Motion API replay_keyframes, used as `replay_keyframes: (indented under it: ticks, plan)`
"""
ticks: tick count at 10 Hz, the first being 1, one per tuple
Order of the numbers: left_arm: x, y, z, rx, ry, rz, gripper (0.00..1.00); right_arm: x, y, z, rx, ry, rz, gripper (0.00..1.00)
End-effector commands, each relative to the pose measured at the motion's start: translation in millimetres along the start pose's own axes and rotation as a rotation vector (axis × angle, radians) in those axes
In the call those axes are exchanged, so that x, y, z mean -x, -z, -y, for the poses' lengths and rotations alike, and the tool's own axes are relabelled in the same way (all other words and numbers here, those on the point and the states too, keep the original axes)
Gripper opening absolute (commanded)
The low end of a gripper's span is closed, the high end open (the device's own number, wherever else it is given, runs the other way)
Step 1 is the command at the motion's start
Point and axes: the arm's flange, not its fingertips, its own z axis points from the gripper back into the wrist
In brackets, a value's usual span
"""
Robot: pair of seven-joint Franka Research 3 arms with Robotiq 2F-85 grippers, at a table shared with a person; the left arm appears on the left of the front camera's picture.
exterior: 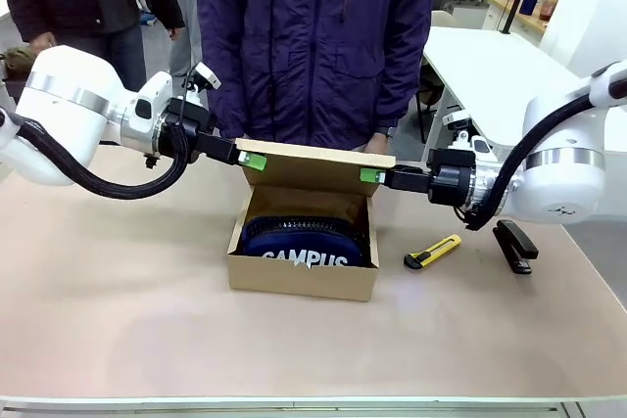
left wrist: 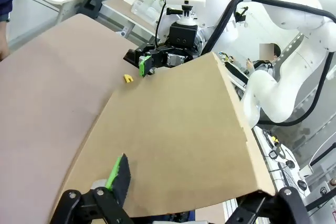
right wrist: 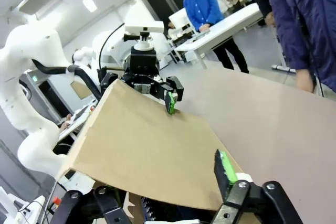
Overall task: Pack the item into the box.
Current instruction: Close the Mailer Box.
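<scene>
Centrally on table [exterior: 118, 320]: one brown cardboard box [exterior: 304, 283], one navy pouch [exterior: 304, 240] lying inside. Pouch long axis left to right along box length, nearly filling it. White "CAMPUS" lettering upright, facing robot side. Soft, rounded, fabric. Lid flap [exterior: 313, 156] raised, standing up at the box's far edge. Left gripper [exterior: 251, 160] at flap's left end, right gripper [exterior: 372, 176] at its right end, both spread wide, pinching nothing. One yellow knife [exterior: 433, 252] and one black stapler [exterior: 514, 245] right of box.

Front camera looked across the table [exterior: 98, 320]; wrist cameras, close behind left claw [left wrist: 184, 192] and right claw [right wrist: 163, 192], faced each other — sharing the flap [left wrist: 173, 129].
</scene>
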Motion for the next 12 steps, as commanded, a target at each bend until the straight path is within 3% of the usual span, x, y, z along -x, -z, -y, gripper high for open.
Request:
replay_keyframes:
  ticks: [1,6,9,11,12]
  plan:
    - [4,-2,11,-0.006,0.023,0.014,1.0,3,-11,-7,-0.008,-0.031,0.005,1.0]
    - [21,-40,31,-0.121,0.004,-0.04,1.0,-1,-58,-3,0.044,0.014,0.034,1.0]
    - [25,-93,36,-0.217,-0.016,0.142,1.0,-10,-74,-3,0.065,0.094,0.13,1.0]
    - [14,-86,28,-0.113,0.03,0.301,1.0,-16,-52,-7,0.059,0.149,0.178,1.0]
    - [8,-70,20,-0.098,0.031,0.299,1.0,-17,-38,-11,0.071,0.158,0.17,1.0]
